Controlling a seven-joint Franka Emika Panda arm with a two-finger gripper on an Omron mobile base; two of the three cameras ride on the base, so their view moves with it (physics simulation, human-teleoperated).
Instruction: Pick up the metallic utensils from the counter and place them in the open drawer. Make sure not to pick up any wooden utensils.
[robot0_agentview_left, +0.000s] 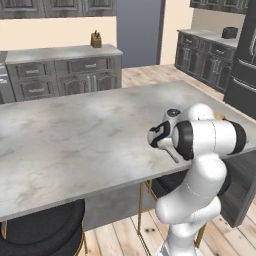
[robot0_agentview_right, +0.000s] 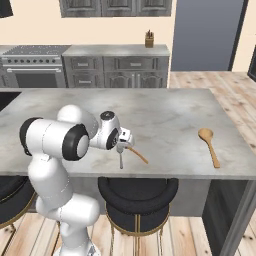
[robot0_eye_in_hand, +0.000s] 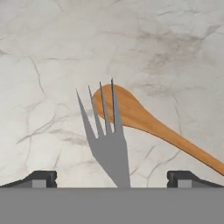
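Hand view shows the hand (robot0_eye_in_hand: 112, 179) wide open and holding nothing, its tips either side of a fork (robot0_eye_in_hand: 107, 140) lying across a wooden spoon (robot0_eye_in_hand: 144, 120) on the table (robot0_eye_in_hand: 52, 65).

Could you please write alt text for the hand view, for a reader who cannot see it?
A grey fork lies on a pale marble counter, its tines overlapping the bowl of a wooden spoon that runs off to the lower right. The gripper is open, its dark fingers set wide on either side of the fork.
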